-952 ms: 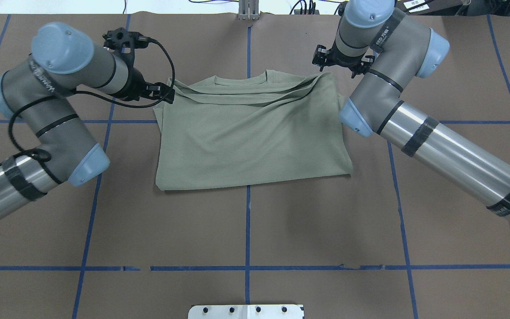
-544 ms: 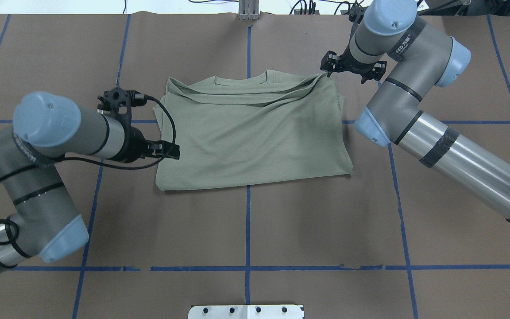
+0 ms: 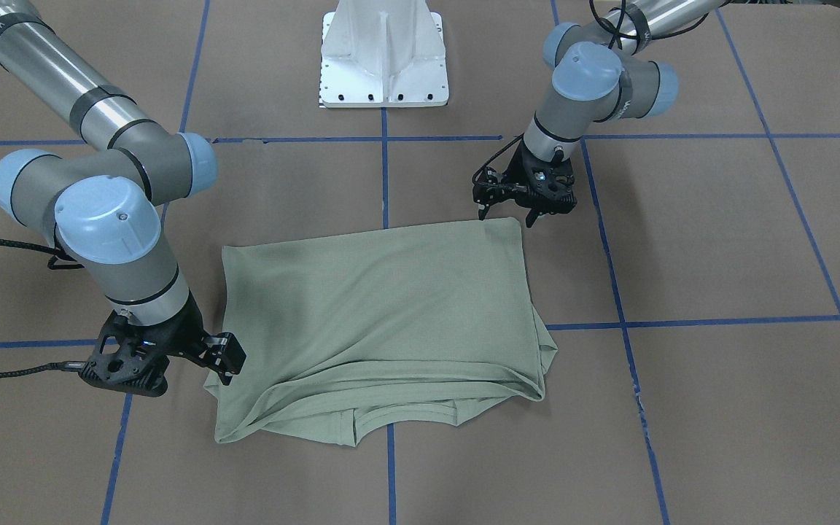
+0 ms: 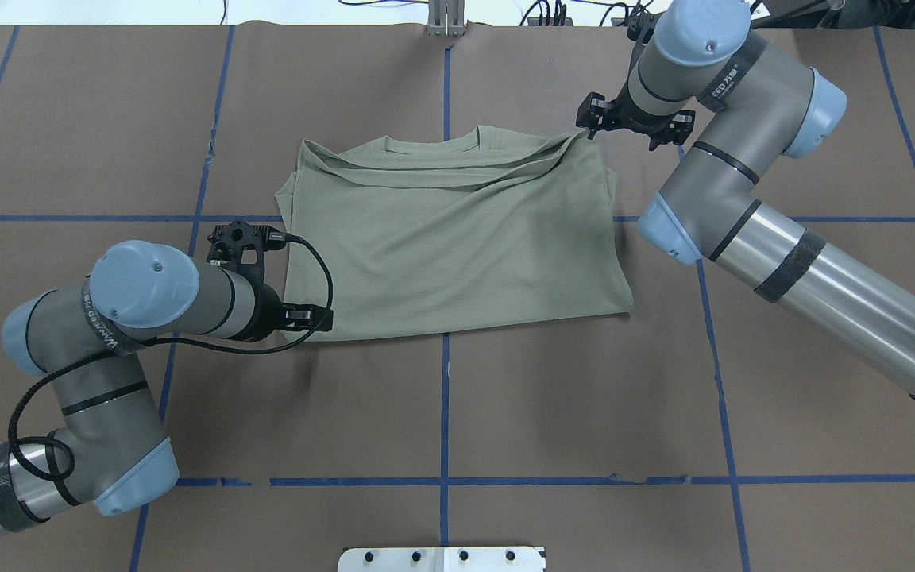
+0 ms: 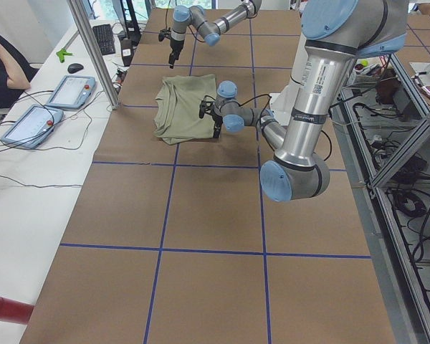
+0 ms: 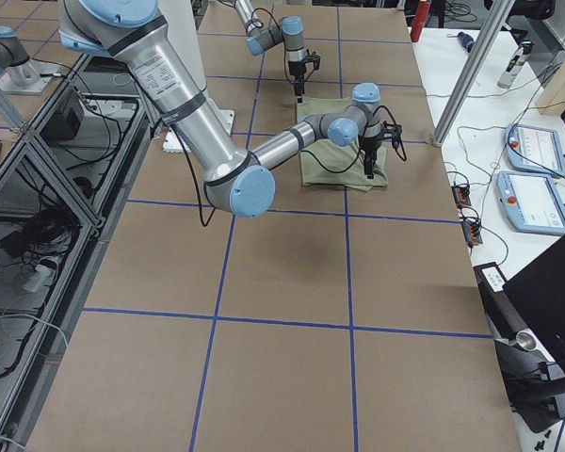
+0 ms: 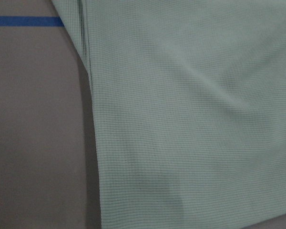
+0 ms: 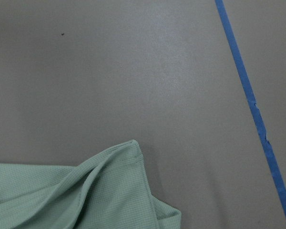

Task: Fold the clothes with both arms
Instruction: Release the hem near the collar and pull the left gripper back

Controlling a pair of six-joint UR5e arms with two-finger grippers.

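The pale sage-green shirt (image 4: 449,230) lies folded on the brown table, neck toward the far edge; it also shows in the front view (image 3: 383,313). My left gripper (image 4: 314,319) hovers at the shirt's near-left corner, and in the front view (image 3: 505,215) its fingers stand spread and empty. The left wrist view shows mostly the shirt. My right gripper (image 4: 634,121) is just beyond the far-right corner, open in the front view (image 3: 224,356) and holding nothing. That corner (image 8: 128,157) lies free on the table.
The white pedestal base (image 3: 383,58) stands at the robot's side of the table. Blue tape lines (image 4: 444,413) grid the brown cover. A metal post (image 5: 93,50), tablets (image 5: 72,89) and a seated person (image 5: 3,64) are past the far edge.
My left gripper has travelled from the shirt's far-left corner along its left edge to the near-left corner. My right gripper shifted slightly right and nearer, then stayed. The shirt has not moved.
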